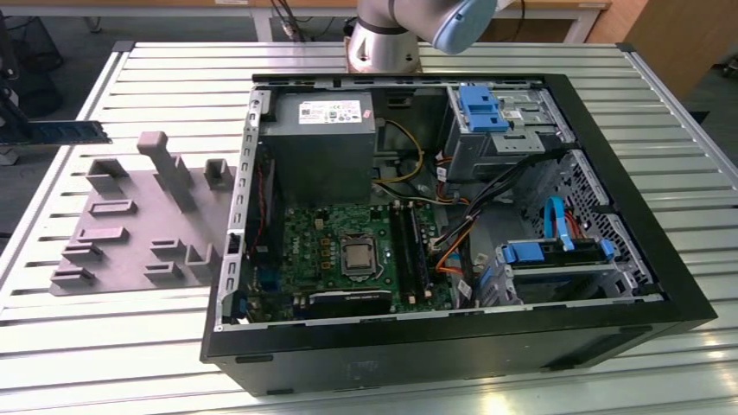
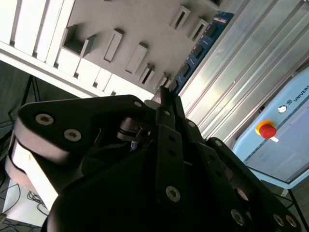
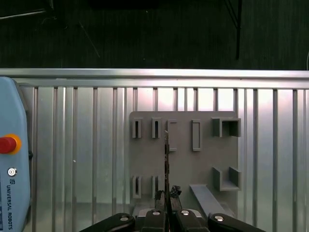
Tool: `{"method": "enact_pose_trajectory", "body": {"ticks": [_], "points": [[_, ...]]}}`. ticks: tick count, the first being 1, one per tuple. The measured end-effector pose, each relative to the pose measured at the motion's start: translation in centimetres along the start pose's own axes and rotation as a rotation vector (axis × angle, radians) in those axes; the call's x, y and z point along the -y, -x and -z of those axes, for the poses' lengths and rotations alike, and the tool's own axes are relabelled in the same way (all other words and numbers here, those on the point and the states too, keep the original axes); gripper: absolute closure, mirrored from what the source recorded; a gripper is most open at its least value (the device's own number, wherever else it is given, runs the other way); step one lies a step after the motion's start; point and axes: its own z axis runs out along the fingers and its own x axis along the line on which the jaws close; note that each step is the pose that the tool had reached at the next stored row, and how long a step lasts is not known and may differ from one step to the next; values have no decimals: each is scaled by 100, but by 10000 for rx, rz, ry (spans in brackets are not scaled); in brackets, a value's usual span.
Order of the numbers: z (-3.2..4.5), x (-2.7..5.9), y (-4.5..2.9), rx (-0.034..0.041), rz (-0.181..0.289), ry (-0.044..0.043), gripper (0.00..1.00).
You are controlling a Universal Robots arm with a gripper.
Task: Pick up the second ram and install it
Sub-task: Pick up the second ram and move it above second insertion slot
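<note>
Inventory, counted:
- Tabletop (image 1: 692, 112): one, slatted metal.
- Case (image 1: 461, 354): one, black, open.
- Inside the case:
  - motherboard (image 1: 328, 229): one
  - processor (image 1: 358, 257): one
  - power supply (image 1: 317, 143): one
  - blue brackets (image 1: 479, 108): two
- Fixture (image 1: 127, 220): one, grey, beside the case.
- Ram (image 1: 64, 131): one, beyond the fixture from the case.
- Arm (image 1: 386, 35): one, behind the case.
- Pendant (image 3: 12, 159): one, with one red button (image 3: 6, 144).

light: bright overhead | glare: table slats (image 1: 116, 333) | shadow: dim inside computer case (image 1: 461, 350)
</note>
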Motion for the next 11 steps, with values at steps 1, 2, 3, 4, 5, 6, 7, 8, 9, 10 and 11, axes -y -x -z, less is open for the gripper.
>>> {"method": "enact_pose_trajectory", "body": {"ticks": [1, 2, 3, 4, 5, 6, 7, 8, 9, 10, 11], "points": [[0, 1, 0, 0, 0, 0, 86], [2, 6, 1, -1, 0, 2, 86], [1, 14, 1, -1, -1, 1, 86], [0, 24, 0, 0, -1, 0, 86], [0, 33, 0, 0, 0, 0, 86], [1, 42, 0, -1, 0, 1, 86], [0, 50, 0, 0, -1, 0, 86], [0, 58, 0, 0, 0, 0, 86], [0, 67, 0, 0, 0, -1, 86], [0, 74, 1, 0, 0, 0, 86], [0, 81, 1, 0, 0, 0, 86]]}}
